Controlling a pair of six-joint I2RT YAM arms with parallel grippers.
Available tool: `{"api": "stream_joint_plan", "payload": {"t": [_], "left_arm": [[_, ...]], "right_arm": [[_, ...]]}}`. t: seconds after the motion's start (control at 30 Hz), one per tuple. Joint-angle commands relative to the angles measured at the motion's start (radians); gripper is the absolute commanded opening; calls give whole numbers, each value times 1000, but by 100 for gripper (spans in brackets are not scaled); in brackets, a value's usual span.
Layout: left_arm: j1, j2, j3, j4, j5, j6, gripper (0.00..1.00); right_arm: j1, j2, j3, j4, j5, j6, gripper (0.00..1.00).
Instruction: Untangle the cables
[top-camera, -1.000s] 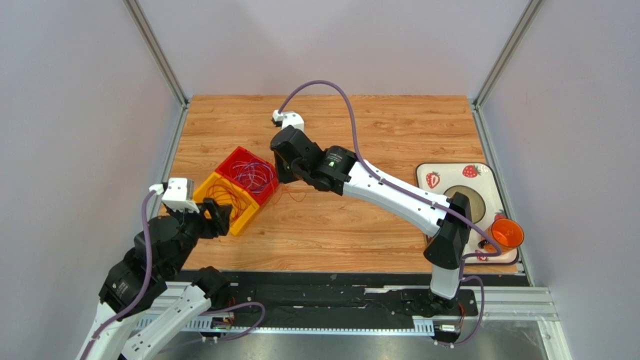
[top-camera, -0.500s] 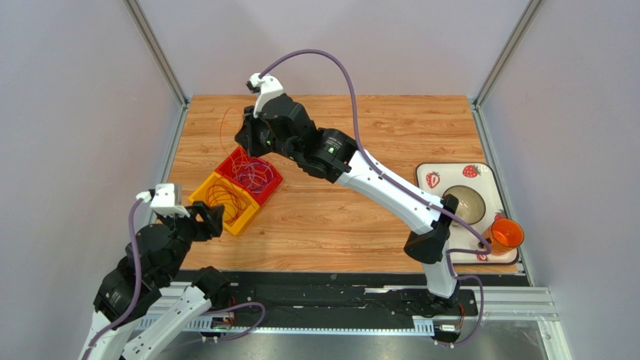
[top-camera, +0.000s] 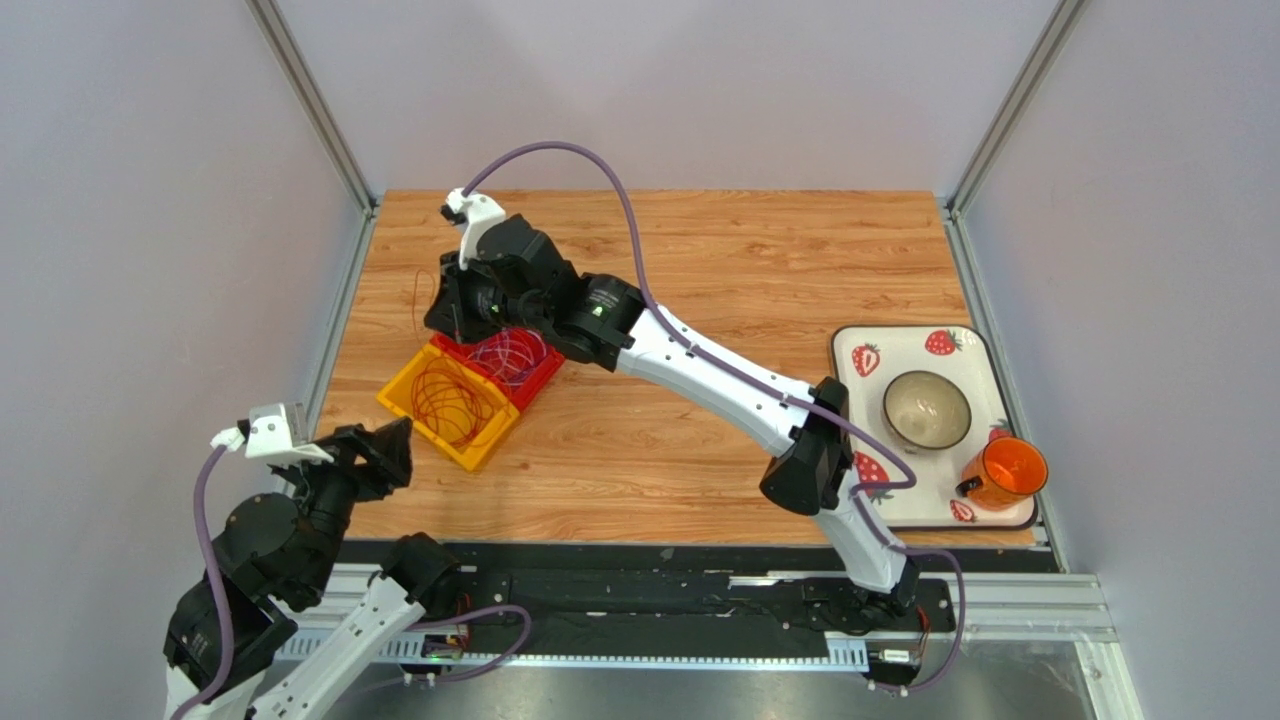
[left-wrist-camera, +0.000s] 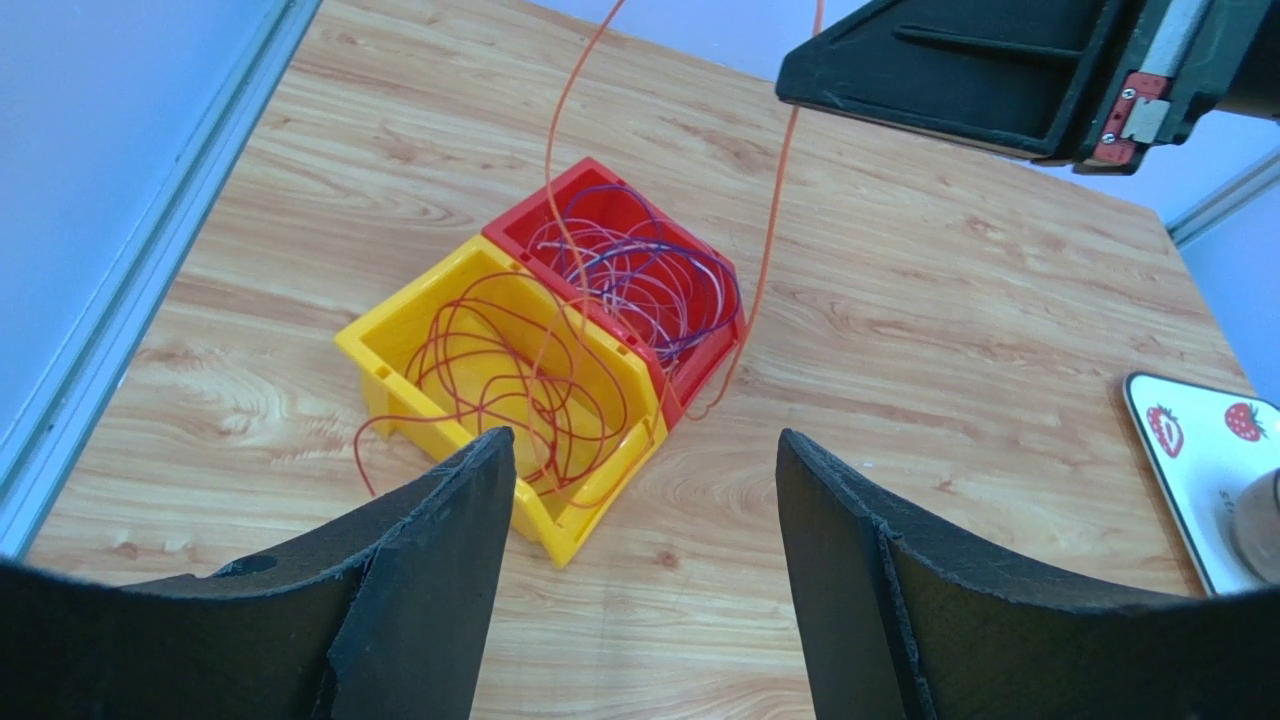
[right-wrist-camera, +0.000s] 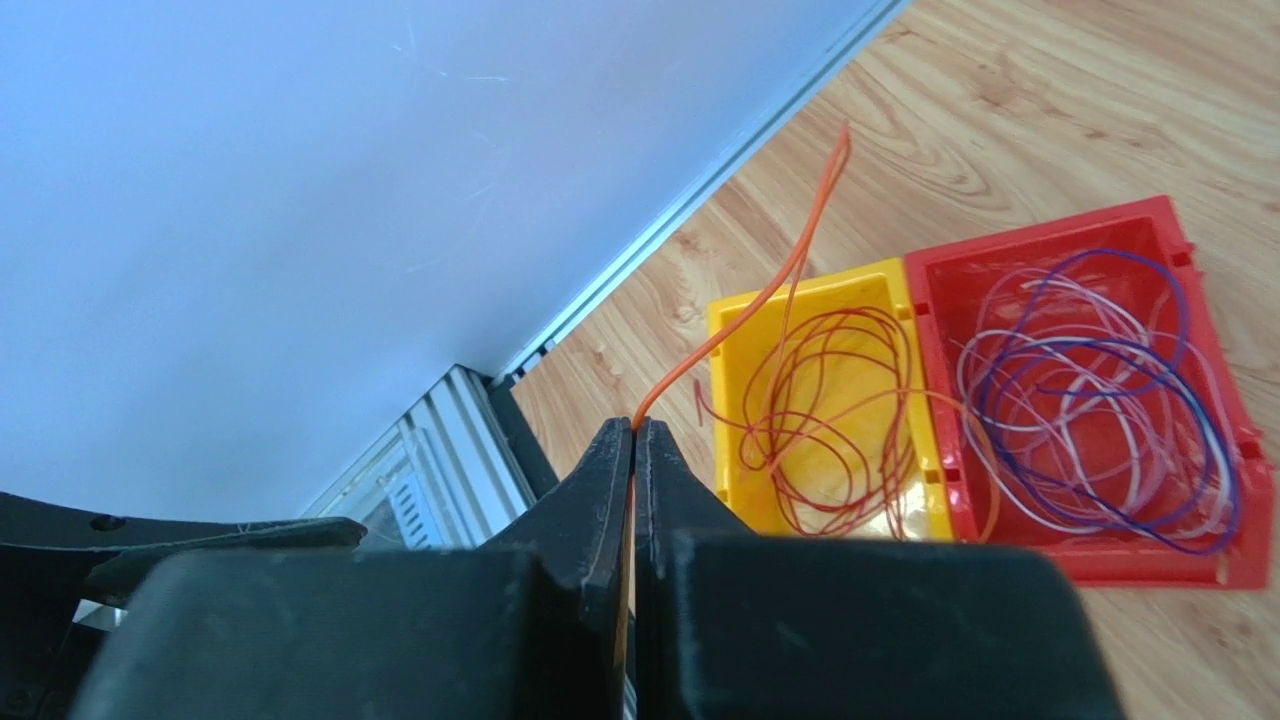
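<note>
A yellow bin (top-camera: 448, 402) holds dark red cable loops (left-wrist-camera: 504, 375). The red bin (top-camera: 504, 360) beside it holds purple and pale lilac loops (left-wrist-camera: 654, 278). My right gripper (top-camera: 443, 318) hangs above the bins' far left side, shut on a thin orange cable (right-wrist-camera: 751, 323). That cable runs from the jaws (right-wrist-camera: 634, 426) down across both bins (left-wrist-camera: 774, 195). My left gripper (top-camera: 394, 443) is open and empty, raised near the table's front left. Its fingers (left-wrist-camera: 643, 438) frame the yellow bin's (left-wrist-camera: 451, 323) near corner from a distance.
A strawberry-print tray (top-camera: 932, 348) at the right holds a grey bowl (top-camera: 926, 408) and an orange cup (top-camera: 1014, 468). A metal rail (top-camera: 338, 323) and wall run close along the bins' left side. A red cable end hangs over the yellow bin's left wall (left-wrist-camera: 361, 443).
My right gripper swung from above the red bin, up and over to the bins' far left, lifting the orange cable. My left gripper drew back from the yellow bin toward the left wall.
</note>
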Motion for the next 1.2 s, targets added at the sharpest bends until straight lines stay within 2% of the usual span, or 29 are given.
{"api": "stream_joint_plan", "payload": {"t": [0.0,0.53,0.93,1.17], "left_arm": [[-2,-3,17,-3,-25,-13,73],[-2,3,14,5,-14,-5,72],[12,22,14,7,-8,-1,72],[43,37,11,19,21,13,71]], "right_arm": [[8,30,89,109,-68,30,0],[-21,203,37,204,-97,53,0],[-70,299,-12,216,-114,58,0],[-51,351,-32,219,-161,67,0]]}}
